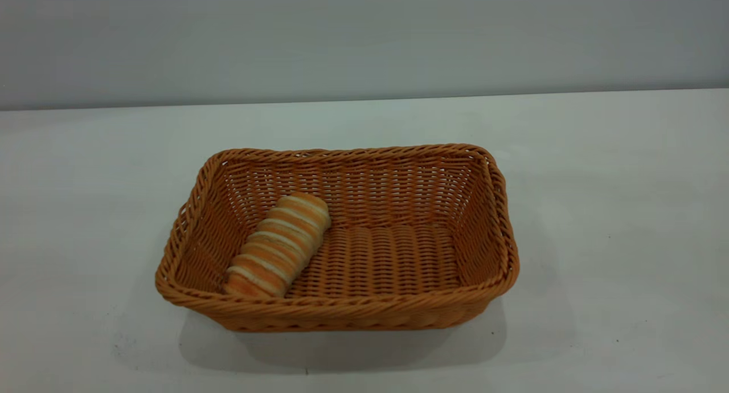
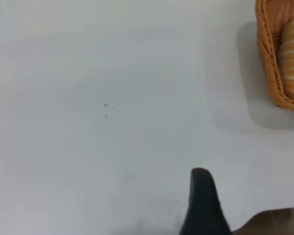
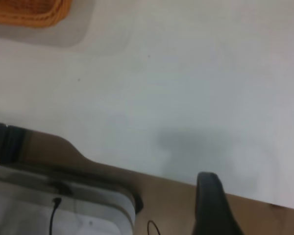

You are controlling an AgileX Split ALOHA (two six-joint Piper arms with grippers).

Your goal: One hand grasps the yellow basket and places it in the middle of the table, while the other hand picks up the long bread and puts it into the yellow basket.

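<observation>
The yellow basket stands in the middle of the white table. The long bread lies inside it, in the left half, slanted, with one end near the front wall. Neither arm shows in the exterior view. My left gripper is high over bare table, well away from the basket and the bread, and holds nothing that I can see. My right gripper hangs at the table's edge, far from the basket corner.
A grey wall runs behind the table. In the right wrist view the table's edge runs slantwise, with brown floor beyond it and a silver-grey module with a black cable.
</observation>
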